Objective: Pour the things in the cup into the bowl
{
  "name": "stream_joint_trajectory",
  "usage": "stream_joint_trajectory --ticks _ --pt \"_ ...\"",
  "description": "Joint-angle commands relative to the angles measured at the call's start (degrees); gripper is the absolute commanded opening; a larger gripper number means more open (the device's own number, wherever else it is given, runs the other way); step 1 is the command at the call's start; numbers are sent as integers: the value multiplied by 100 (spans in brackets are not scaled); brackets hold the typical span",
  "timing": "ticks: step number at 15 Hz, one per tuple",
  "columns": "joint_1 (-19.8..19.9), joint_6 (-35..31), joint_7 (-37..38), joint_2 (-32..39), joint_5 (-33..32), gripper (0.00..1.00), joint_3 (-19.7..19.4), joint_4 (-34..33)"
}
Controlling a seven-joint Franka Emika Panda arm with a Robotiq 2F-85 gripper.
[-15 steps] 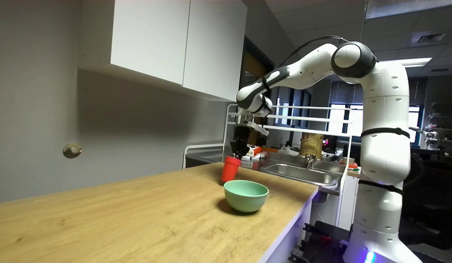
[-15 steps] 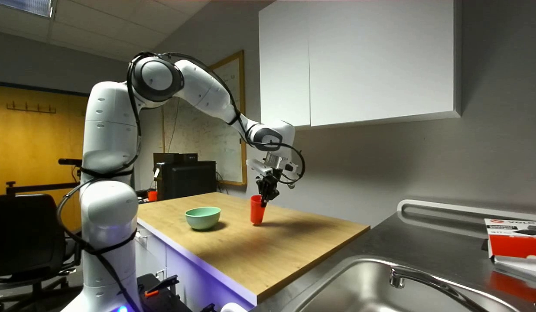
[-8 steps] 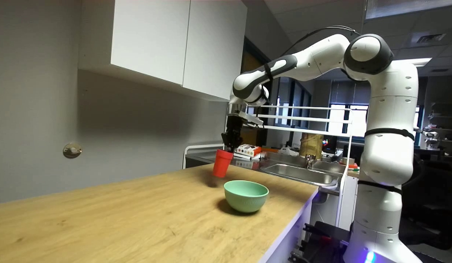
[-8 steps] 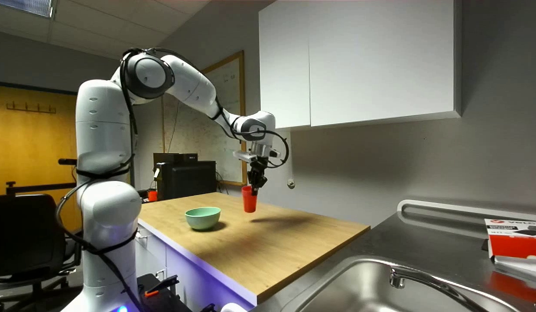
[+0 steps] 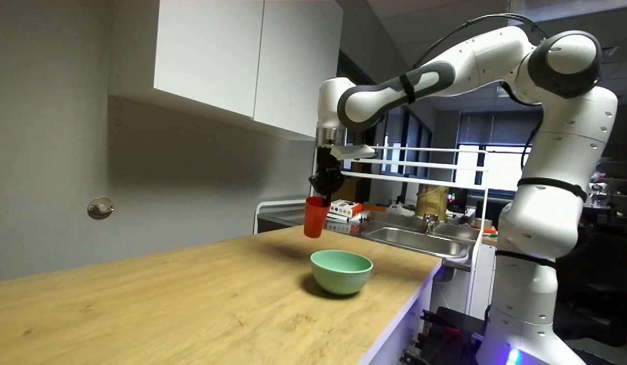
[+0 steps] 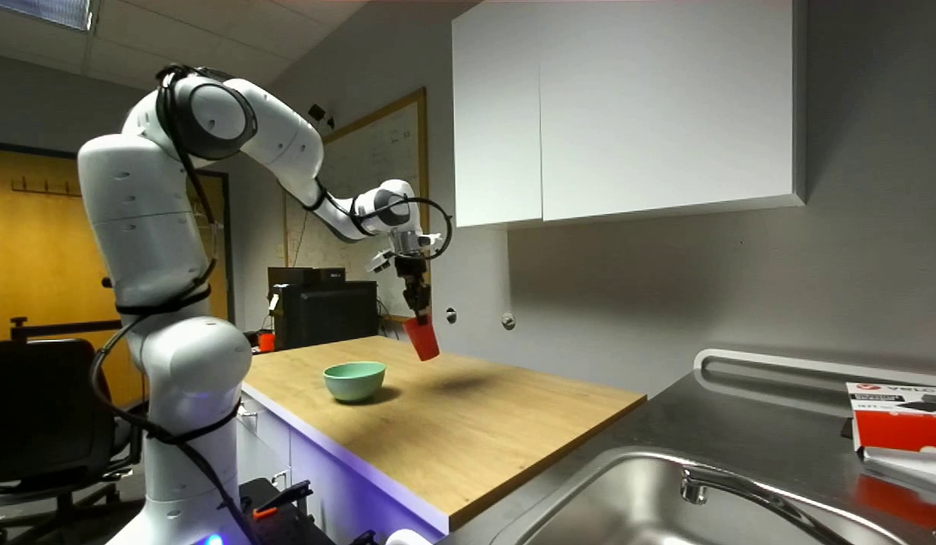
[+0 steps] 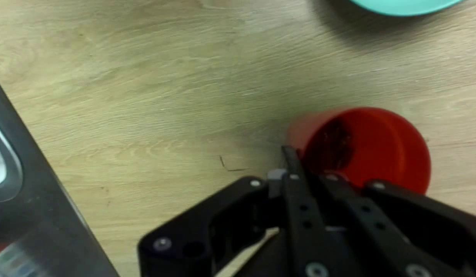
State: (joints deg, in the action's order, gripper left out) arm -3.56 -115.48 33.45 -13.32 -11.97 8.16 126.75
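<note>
The red cup [image 5: 315, 219] hangs above the wooden counter, tilted, in both exterior views [image 6: 422, 339]. My gripper [image 5: 324, 199] is shut on the cup's rim, one finger outside the wall and one inside, as the wrist view [image 7: 309, 165] shows. In that view I look into the cup [image 7: 391, 148]; something dark lies at its bottom, too dim to make out. The mint-green bowl [image 5: 342, 276] stands upright on the counter, apart from the cup and lower than it. It also shows in an exterior view [image 6: 354, 383], and its edge shows in the wrist view [image 7: 407, 7].
The wooden counter [image 6: 468, 439] meets a wall behind. White cabinets [image 5: 207, 56] hang above it. A steel sink [image 6: 634, 492] and a red and white box [image 6: 903, 416] lie beyond the counter's end. A white rail frame [image 5: 419, 165] stands by the sink.
My gripper has lifted the cup off the counter and carried it closer to the bowl. The cup's tilt has changed. The bowl has not moved.
</note>
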Motion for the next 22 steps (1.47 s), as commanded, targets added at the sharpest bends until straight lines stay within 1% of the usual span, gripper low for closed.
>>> stream_joint_trajectory --ticks 1,4,7,8,11,15,19,22 --pt "62 -26 1076 -529 -968 2 477 603" --pt "-38 25 2152 -693 -1671 2 959 971" --pt "-258 281 3285 -711 -2189 2 1528 1146" --pt "-334 398 3738 -619 -2401 2 1733 1158" --pt "-694 930 4848 -466 -2762 2 2172 1216" --pt "-1145 1760 6119 -161 -3140 2 2541 1241" --pt "-1484 2730 7376 282 -3758 2 2876 1230" --pt "-1705 3541 8034 650 -4255 2 2979 1233"
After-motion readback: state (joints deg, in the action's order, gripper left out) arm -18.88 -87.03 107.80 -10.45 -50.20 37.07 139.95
